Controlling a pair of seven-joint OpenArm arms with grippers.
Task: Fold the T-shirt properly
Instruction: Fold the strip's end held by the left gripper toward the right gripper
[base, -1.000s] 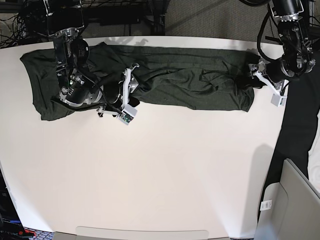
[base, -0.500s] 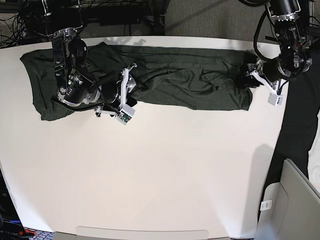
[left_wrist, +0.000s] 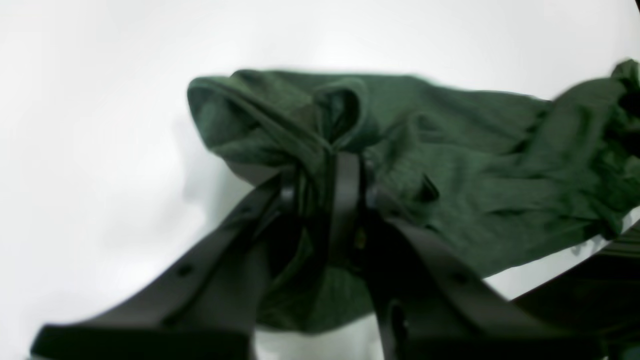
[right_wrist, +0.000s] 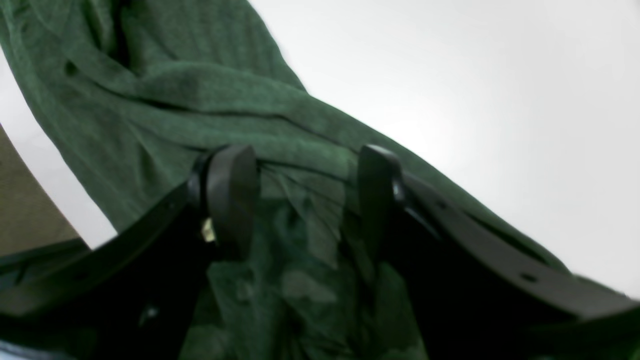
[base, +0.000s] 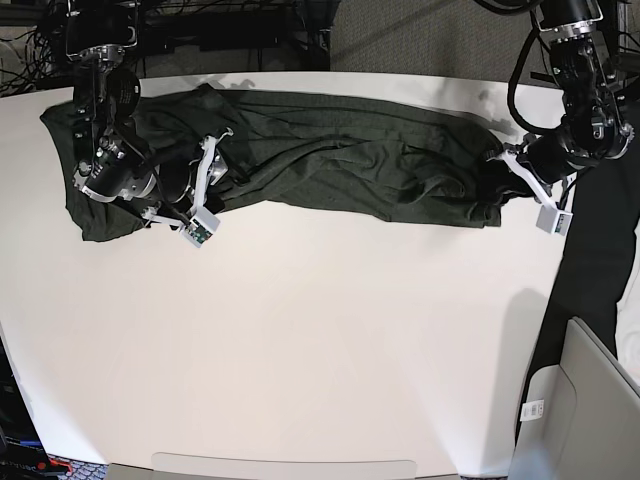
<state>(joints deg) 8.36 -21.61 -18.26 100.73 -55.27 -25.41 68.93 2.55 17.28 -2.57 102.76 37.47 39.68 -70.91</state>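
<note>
The T-shirt (base: 330, 165) lies stretched across the far part of the white table (base: 320, 350), running along the table's far edge as a long, loosely bunched band. One end spreads into a wider, flatter panel near the table's far left corner in the base view; the other end tapers toward the table's right edge.

The left gripper (left_wrist: 332, 187) is positioned at the T-shirt end nearest the table's right edge. In the left wrist view its jaws are clenched on a gathered fold of fabric, which stands up in a loop above the fingertips (left_wrist: 345, 175).

The right gripper (right_wrist: 300, 195) is positioned over the T-shirt toward the table's left side, beside the wider panel. Its jaws stand apart, above a ridge of fabric. The pads (right_wrist: 232, 195) hover above the cloth without touching it.
</note>
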